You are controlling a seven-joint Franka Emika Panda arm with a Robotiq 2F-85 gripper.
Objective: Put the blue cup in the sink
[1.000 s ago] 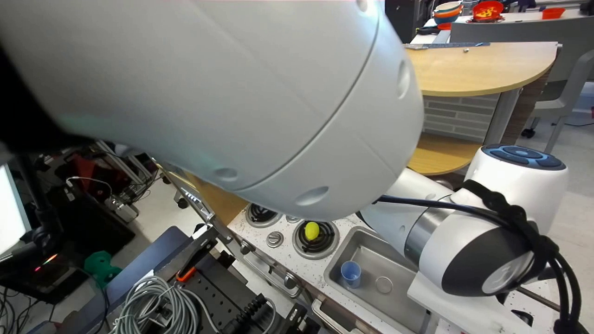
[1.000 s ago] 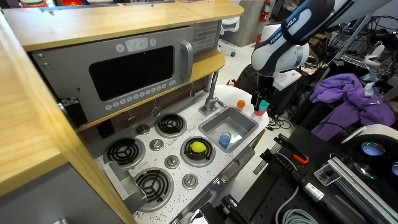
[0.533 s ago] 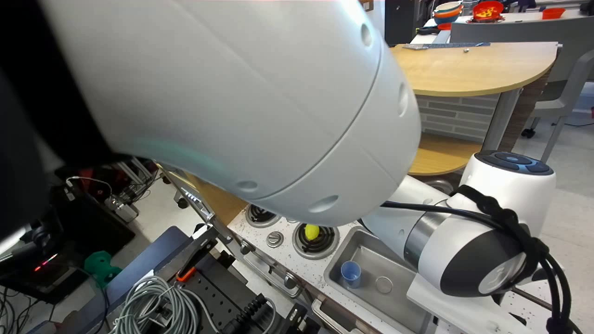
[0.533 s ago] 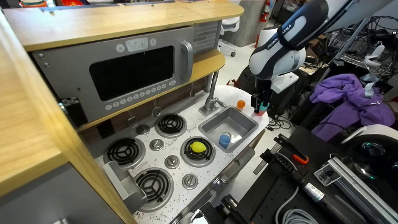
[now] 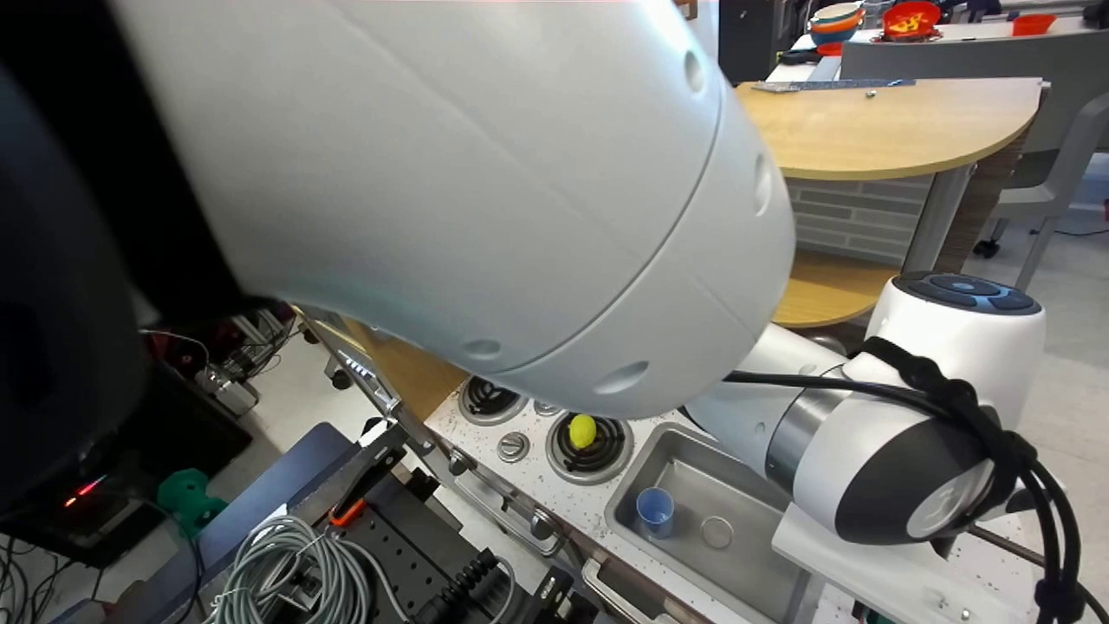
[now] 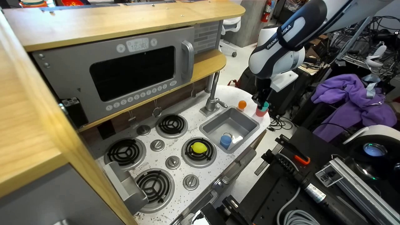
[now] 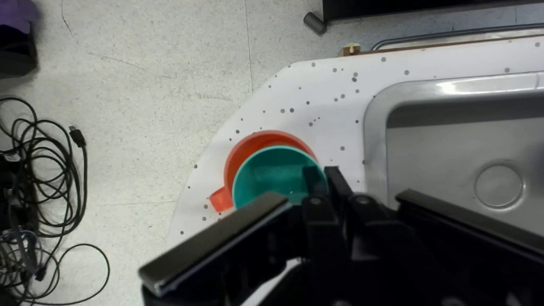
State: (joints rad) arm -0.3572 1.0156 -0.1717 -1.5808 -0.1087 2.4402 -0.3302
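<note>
The turquoise-blue cup (image 7: pixel 267 174) stands inside a red cup (image 7: pixel 244 148) on the white counter, just past the end of the sink (image 7: pixel 374 144). My gripper (image 7: pixel 325 178) is shut on its rim in the wrist view, with one finger (image 7: pixel 313 180) inside the cup wall and its mate outside. In an exterior view the gripper (image 6: pixel 260 100) hangs over the nested pair, and the turquoise-blue cup (image 6: pixel 265 106) shows partly behind it. A darker blue cup (image 6: pixel 225 141) rests in the sink (image 6: pixel 236 123). My arm hides the gripper in an exterior view (image 5: pixel 866 485).
A grey tap (image 6: pixel 212 103) rises beside the sink. Near the basin's corner is an orange ball (image 6: pixel 242 104). A yellow lemon (image 6: pixel 199 147) lies on a black burner (image 6: pixel 207 157). The counter's rounded edge runs close past the red cup, with cables (image 7: pixel 55 178) on the floor below.
In an exterior view the arm has come slightly left, and the hand now tilts over the nested cups. The fingers look drawn together on the turquoise-blue cup's rim. The darker blue cup has not moved.
</note>
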